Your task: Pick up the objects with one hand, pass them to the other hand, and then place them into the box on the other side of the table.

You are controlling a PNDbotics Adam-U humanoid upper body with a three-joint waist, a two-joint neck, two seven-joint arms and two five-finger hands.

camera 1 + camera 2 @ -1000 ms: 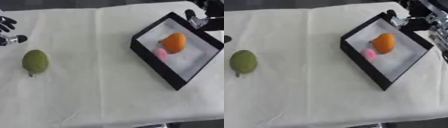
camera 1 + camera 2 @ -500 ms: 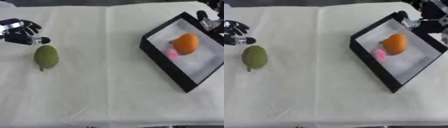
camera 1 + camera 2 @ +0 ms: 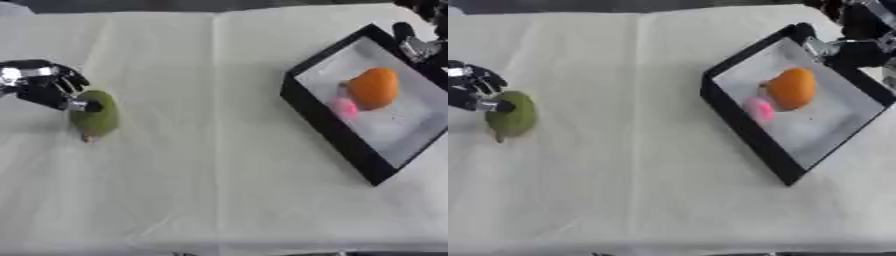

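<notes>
Pear (image 3: 94, 119) lay with its long axis near-far, stem end toward us, our left hand (image 3: 44, 87) spread partly over it; our right hand (image 3: 855, 42) was cut off, fingers unreadable.

The cloth (image 3: 219, 165) is pale cream and plain, crossed only by faint fold lines. The pear (image 3: 94, 117) is dull olive green. The left hand (image 3: 48, 89) is black with silver parts, as is the right hand (image 3: 852, 46). The box (image 3: 332, 131) has black walls and a whitish-grey floor. In it, the orange fruit (image 3: 374, 88) is orange and the small thing (image 3: 343, 107) is pink.
</notes>
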